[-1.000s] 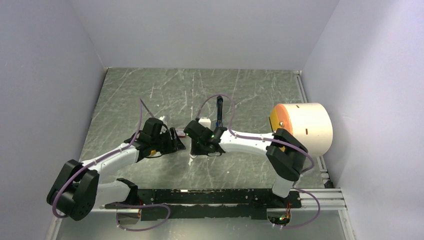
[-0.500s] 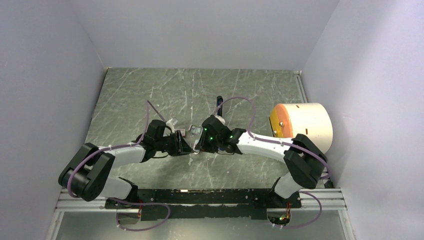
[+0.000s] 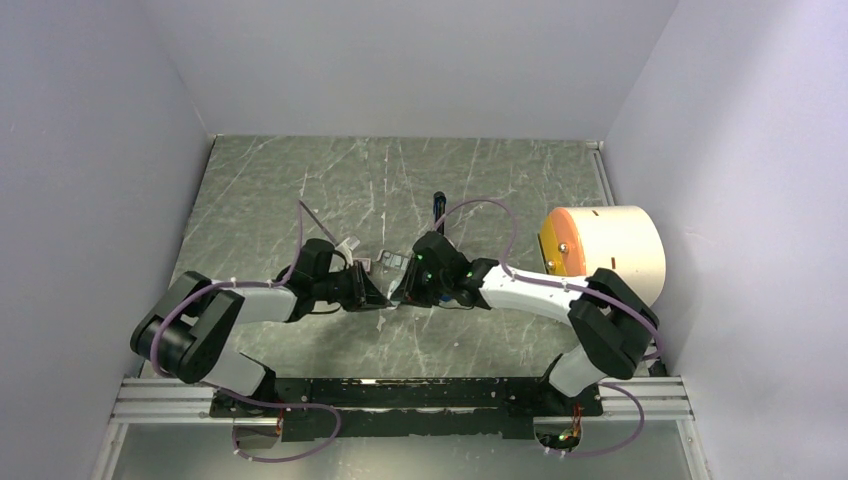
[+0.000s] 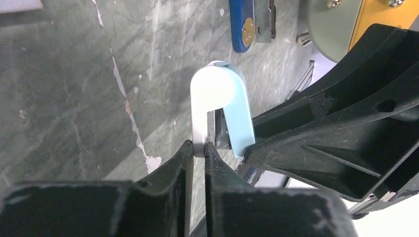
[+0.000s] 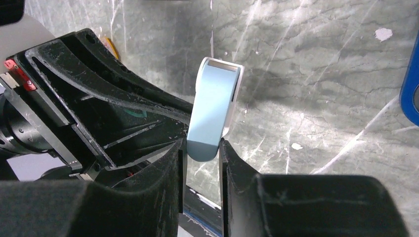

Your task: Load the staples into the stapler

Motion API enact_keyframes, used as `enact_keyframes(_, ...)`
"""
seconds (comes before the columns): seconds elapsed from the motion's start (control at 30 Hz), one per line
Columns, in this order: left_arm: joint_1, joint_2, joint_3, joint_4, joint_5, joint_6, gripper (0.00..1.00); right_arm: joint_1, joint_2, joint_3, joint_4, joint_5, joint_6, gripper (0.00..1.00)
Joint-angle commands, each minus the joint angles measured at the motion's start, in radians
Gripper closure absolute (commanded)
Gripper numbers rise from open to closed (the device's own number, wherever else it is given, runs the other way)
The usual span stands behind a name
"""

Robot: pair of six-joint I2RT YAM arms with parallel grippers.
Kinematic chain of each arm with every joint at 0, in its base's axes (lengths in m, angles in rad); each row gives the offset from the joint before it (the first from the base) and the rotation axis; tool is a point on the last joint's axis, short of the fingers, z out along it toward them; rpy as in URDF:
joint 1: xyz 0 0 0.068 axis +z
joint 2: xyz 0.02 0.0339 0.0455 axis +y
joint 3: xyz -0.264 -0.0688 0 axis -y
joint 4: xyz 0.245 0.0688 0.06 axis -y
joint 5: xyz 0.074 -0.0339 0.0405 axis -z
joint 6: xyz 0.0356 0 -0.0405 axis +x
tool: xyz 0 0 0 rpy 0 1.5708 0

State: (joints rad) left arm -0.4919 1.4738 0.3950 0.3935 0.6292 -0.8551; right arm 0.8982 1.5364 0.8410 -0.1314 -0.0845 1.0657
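Left elbow has swung inward since 0.5 s ago; grippers at table (image 3: 300, 190) centre. The left gripper (image 4: 198, 148) pinches the white edge of a light-blue-and-white piece (image 5: 212, 113); the right gripper (image 5: 202, 148) pinches its blue end. At 12 o'clock of them: blue-and-black tool, flat, untouched; its gold badge (image 4: 248, 24) is too small to read. Cream drum (image 3: 610, 255) at 3 o'clock.

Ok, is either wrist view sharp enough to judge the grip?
Left wrist: left fingers dark and soft up close, pale-blue piece sharp, its white face bright. Right wrist: piece crisp, shadow on the table beside it. Top external: grip too small.
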Motion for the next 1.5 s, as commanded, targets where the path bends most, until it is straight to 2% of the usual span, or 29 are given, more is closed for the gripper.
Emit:
enact_keyframes(0.0, -0.006, -0.020, 0.012, 0.022, 0.024, 0.042, 0.91, -0.006, -0.056, -0.003, 0.072, -0.021, 0.022, 0.83)
enact_keyframes(0.07, -0.013, -0.027, 0.031, -0.035, 0.001, 0.075, 0.95, -0.011, -0.070, 0.001, 0.044, 0.010, 0.011, 0.83)
enact_keyframes(0.17, -0.040, -0.027, 0.049, -0.092, -0.033, 0.106, 0.95, -0.026, -0.089, 0.005, -0.001, 0.056, 0.002, 0.83)
enact_keyframes(0.6, -0.143, 0.051, 0.073, -0.125, -0.076, 0.120, 0.95, -0.062, -0.159, 0.017, -0.172, 0.304, -0.039, 0.80)
enact_keyframes(0.87, -0.232, 0.092, 0.082, -0.111, -0.124, 0.095, 0.95, -0.097, -0.143, 0.000, -0.164, 0.309, -0.082, 0.76)
enact_keyframes(1.07, -0.244, 0.111, 0.103, -0.151, -0.156, 0.109, 0.95, -0.113, -0.091, -0.005, -0.149, 0.276, -0.102, 0.72)
enact_keyframes(1.17, -0.244, 0.107, 0.105, -0.161, -0.168, 0.090, 0.95, -0.114, -0.079, -0.003, -0.135, 0.226, -0.119, 0.65)
enact_keyframes(1.3, -0.243, 0.112, 0.106, -0.157, -0.180, 0.054, 0.95, -0.114, -0.110, -0.029, -0.095, 0.175, -0.134, 0.50)
enact_keyframes(1.37, -0.244, 0.121, 0.107, -0.155, -0.182, 0.045, 0.95, -0.113, -0.121, -0.031, -0.098, 0.171, -0.139, 0.37)
enact_keyframes(1.4, -0.244, 0.125, 0.105, -0.151, -0.183, 0.042, 0.95, -0.113, -0.115, -0.025, -0.106, 0.163, -0.143, 0.34)
enact_keyframes(1.47, -0.244, 0.129, 0.093, -0.131, -0.181, 0.028, 0.95, -0.108, -0.090, 0.004, -0.145, 0.153, -0.143, 0.31)
